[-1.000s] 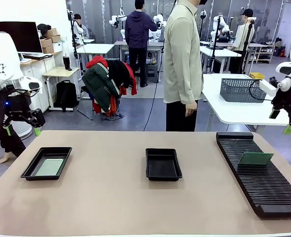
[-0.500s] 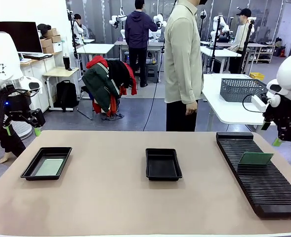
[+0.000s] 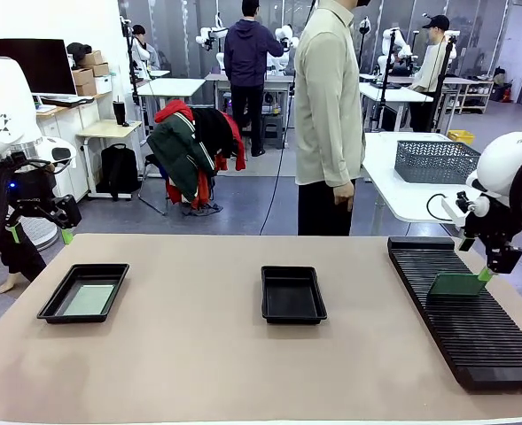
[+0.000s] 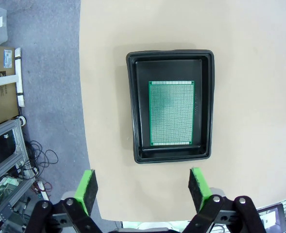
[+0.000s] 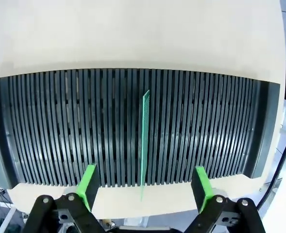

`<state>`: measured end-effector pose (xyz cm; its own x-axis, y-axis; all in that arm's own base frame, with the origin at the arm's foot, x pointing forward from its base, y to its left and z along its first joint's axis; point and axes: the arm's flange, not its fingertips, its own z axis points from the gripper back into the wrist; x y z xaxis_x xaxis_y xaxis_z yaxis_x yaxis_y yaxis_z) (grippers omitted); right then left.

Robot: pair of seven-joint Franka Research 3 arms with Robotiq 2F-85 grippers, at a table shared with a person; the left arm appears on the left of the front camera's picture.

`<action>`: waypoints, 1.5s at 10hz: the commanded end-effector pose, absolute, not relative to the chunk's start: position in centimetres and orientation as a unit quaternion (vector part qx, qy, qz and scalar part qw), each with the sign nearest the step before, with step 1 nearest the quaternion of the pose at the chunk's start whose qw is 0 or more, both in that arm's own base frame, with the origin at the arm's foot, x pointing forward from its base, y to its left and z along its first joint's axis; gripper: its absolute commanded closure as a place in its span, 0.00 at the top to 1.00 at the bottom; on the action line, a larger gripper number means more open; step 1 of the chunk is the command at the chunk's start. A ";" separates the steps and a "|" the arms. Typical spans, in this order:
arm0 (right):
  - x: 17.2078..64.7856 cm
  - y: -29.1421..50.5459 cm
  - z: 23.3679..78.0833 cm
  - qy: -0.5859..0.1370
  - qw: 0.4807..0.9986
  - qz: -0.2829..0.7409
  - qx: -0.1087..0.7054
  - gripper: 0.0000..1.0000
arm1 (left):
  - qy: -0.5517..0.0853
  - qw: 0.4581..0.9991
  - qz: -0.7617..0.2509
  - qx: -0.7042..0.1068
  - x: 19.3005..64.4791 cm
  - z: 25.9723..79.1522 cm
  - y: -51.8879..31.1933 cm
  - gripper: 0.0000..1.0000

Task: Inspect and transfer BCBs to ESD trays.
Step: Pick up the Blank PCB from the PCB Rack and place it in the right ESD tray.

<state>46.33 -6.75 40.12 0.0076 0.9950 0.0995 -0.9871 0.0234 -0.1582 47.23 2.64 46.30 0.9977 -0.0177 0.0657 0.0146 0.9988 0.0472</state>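
Front view: right tool open over the racked board

Near the counter's right edge, the right tool (image 3: 493, 267) hangs just above a thin green rectangular circuit board (image 3: 458, 284). That board stands on edge, tilted, in a slot of the long black ribbed rack (image 3: 473, 345). In the right wrist view the board appears edge-on midway between the spread green pads (image 5: 88, 183), apart from both. Whether a fingertip grazes its top corner cannot be told.

At the far left, the left tool (image 3: 41, 235) hovers off the tan counter (image 3: 198, 363), its jaws wide and holding nothing. Below it, a shallow black plastic tray (image 4: 133, 107) holds a second green board (image 4: 172, 112) lying flat on its floor. An identical black tray (image 3: 267, 297) sits at the counter's middle. A person in a beige shirt (image 3: 327, 97) stands at the far side.
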 end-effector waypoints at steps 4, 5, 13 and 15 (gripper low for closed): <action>46.6 -6.8 36.5 -0.103 0.710 0.696 -0.037 1.00 | -0.036 0.999 -0.007 0.023 47.2 46.2 2.6 1.00; 46.8 -6.8 36.0 -0.100 0.711 0.694 -0.040 1.00 | -0.036 0.999 -0.007 0.023 47.2 46.2 2.6 1.00; 46.8 -6.5 34.7 -0.078 0.723 0.685 -0.041 1.00 | -0.036 0.999 -0.007 0.023 47.2 46.2 2.6 1.00; 46.6 -6.4 34.6 -0.075 0.723 0.685 -0.040 1.00 | -0.036 0.999 -0.007 0.023 47.2 46.2 2.6 1.00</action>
<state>46.99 -6.56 34.97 0.0313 0.9973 0.0669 -0.9869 0.0414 -0.1558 47.23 2.63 46.30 0.9977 -0.0177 0.0656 0.0146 0.9988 0.0472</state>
